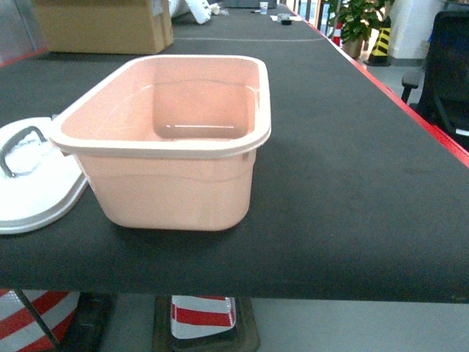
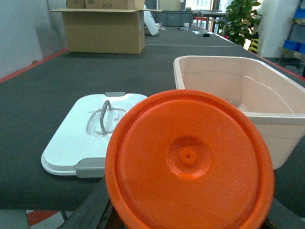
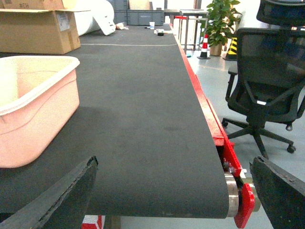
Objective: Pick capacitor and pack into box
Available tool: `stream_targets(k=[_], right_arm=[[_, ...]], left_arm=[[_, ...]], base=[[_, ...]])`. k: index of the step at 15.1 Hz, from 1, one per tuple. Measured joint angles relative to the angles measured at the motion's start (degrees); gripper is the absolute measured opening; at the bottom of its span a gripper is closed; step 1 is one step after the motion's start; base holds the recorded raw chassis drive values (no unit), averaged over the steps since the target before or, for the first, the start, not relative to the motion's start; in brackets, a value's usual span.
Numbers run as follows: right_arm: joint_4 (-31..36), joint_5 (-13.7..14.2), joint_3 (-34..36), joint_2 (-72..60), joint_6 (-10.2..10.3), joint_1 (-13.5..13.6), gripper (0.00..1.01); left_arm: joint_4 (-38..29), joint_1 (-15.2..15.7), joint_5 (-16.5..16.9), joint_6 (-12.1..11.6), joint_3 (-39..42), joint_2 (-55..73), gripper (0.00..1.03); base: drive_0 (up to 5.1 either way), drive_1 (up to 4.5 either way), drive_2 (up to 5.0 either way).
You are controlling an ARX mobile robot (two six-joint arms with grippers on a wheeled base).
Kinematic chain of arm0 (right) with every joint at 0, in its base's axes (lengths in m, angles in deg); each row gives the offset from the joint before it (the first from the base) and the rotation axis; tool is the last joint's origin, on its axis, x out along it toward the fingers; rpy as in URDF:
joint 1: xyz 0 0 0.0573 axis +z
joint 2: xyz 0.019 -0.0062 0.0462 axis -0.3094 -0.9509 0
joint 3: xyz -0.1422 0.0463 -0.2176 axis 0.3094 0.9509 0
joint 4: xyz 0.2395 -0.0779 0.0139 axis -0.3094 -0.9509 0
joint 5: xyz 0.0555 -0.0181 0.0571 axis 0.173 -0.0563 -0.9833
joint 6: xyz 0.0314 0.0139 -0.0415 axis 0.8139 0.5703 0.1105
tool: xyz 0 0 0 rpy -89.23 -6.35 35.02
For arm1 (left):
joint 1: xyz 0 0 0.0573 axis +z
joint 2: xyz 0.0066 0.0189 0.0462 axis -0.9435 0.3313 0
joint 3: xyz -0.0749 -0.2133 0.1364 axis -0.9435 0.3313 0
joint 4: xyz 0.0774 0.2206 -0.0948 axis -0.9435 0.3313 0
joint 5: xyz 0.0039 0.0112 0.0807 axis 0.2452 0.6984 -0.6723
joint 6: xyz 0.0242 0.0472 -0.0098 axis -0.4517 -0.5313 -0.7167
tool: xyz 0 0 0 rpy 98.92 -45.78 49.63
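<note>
On the black table (image 1: 352,169), open pink box (image 1: 176,158), white lid (image 1: 33,191) beside it

A long table (image 1: 352,169) with a dark mat top and a red edge runs away from the camera. At its far left end stands a brown cardboard carton (image 2: 104,29) (flaps open). A black office chair (image 3: 267,81) stands on the floor to the right of the table, near a potted plant (image 3: 220,21) and a striped cone (image 3: 204,46). Red-and-white striped objects (image 1: 201,315) show under the table's near edge.
</note>
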Motion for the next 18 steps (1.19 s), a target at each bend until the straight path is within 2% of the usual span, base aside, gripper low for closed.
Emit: stream_targets(k=[18], right_arm=[[-0.26, 0.0, 0.0, 0.0, 0.02, 0.0, 0.98]], left_arm=[[0.24, 0.0, 0.0, 0.0, 0.0, 0.0, 0.43]], base=[[0.0, 0.0, 0.0]])
